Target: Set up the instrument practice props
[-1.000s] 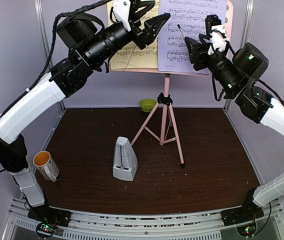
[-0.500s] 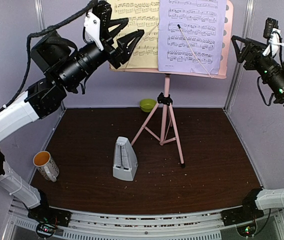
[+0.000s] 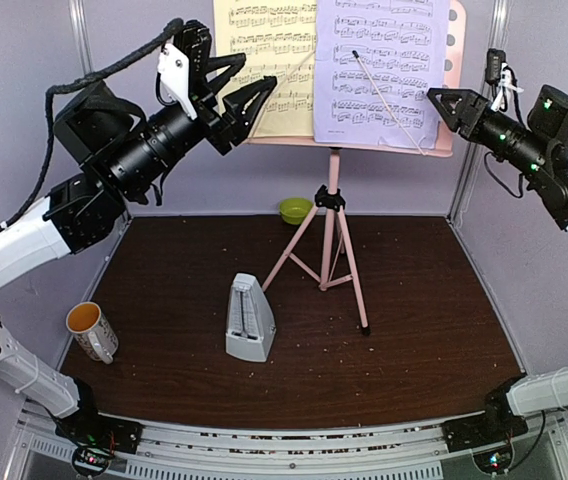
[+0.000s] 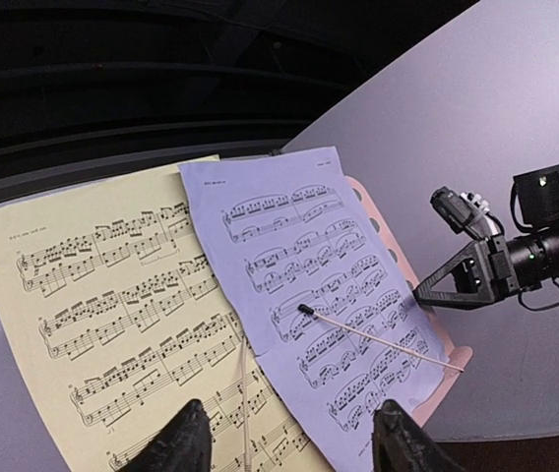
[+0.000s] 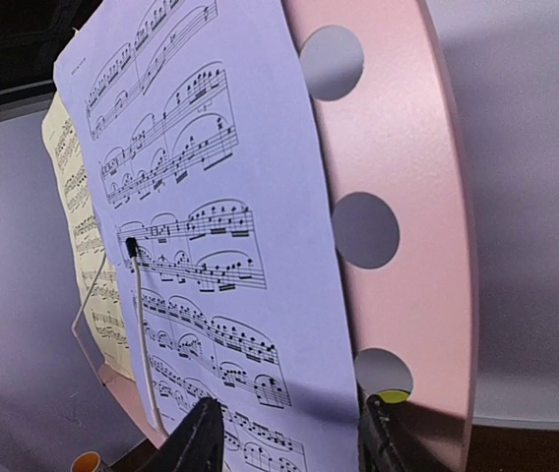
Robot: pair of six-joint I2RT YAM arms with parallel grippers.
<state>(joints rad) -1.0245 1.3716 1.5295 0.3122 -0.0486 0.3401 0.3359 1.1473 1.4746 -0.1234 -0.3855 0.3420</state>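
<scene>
The pink tripod music stand (image 3: 332, 230) stands at the back middle of the table. Its perforated desk (image 3: 451, 60) holds a yellow sheet (image 3: 264, 60) on the left and a lavender sheet (image 3: 379, 70) on the right, each under a thin white holder arm (image 3: 389, 100). The pale-grey metronome (image 3: 249, 320) stands upright in front of the stand. My left gripper (image 3: 249, 85) is open and empty, in front of the yellow sheet's lower left part. My right gripper (image 3: 442, 100) is open and empty, by the desk's right edge (image 5: 407, 177), near the lavender sheet (image 5: 211, 197).
A white mug with orange inside (image 3: 92, 330) stands at the table's left edge. A small lime-green bowl (image 3: 295, 210) sits behind the tripod legs. Grey walls close the back and both sides. The tripod's legs spread towards the middle of the table.
Both grippers have drawn back from the sheets, the left one to the left, the right one to the right. The right gripper has since come back a little towards the desk's edge.
</scene>
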